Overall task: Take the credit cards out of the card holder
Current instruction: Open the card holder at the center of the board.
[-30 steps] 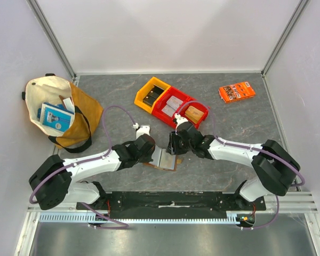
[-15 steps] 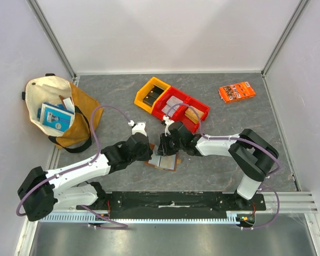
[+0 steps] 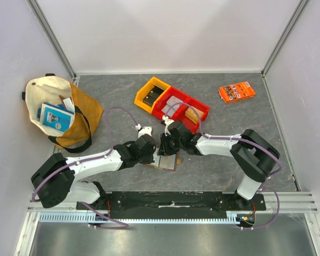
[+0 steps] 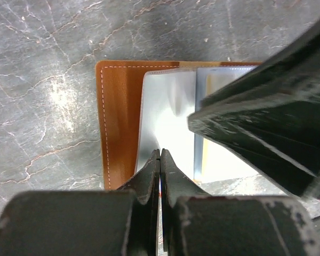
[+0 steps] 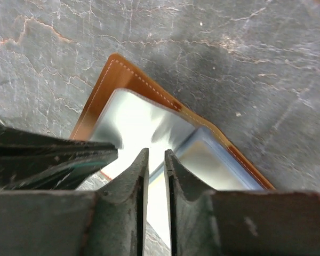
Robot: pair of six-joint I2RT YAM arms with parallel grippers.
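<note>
The brown leather card holder [image 3: 168, 162] lies open on the table between both arms, its clear inner sleeves [image 4: 168, 117] shining. A pale credit card [image 4: 224, 160] sits inside a sleeve, and it shows as a bluish sleeve edge over a cream face [image 5: 208, 160]. My left gripper [image 4: 160, 154] is shut, tips down on the holder's near edge [image 3: 154, 153]. I cannot tell whether it pinches a sleeve. My right gripper [image 5: 156, 156] hovers over the sleeves from the far side [image 3: 165, 146]. Its jaws are a narrow gap apart, with nothing visibly between them.
A cream and mustard tote bag [image 3: 58, 109] with a blue packet sits at the left. A yellow bin [image 3: 152, 95] and red bins [image 3: 181, 109] stand just behind the grippers. An orange printed packet [image 3: 237, 91] lies at the back right.
My right jaws have narrowed over the open holder. The right arm folded in closer. The left gripper stayed on the holder's near edge while its arm shifted.
</note>
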